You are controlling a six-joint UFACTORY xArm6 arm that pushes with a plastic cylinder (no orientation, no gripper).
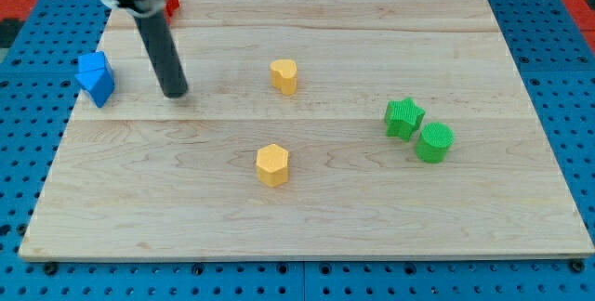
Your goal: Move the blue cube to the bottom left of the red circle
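A blue cube and a blue triangle sit against each other at the board's left edge, partly over it. A red block [172,5] shows at the view's top left, mostly hidden behind the arm; its shape cannot be made out. My tip [175,93] rests on the board to the right of the blue blocks, a clear gap apart, and below the red block.
A yellow heart-like block [284,75] lies near the middle top, a yellow hexagon [272,164] below it. A green star [403,118] and a green cylinder [433,142] touch at the right. The wooden board [307,227] lies on a blue pegboard.
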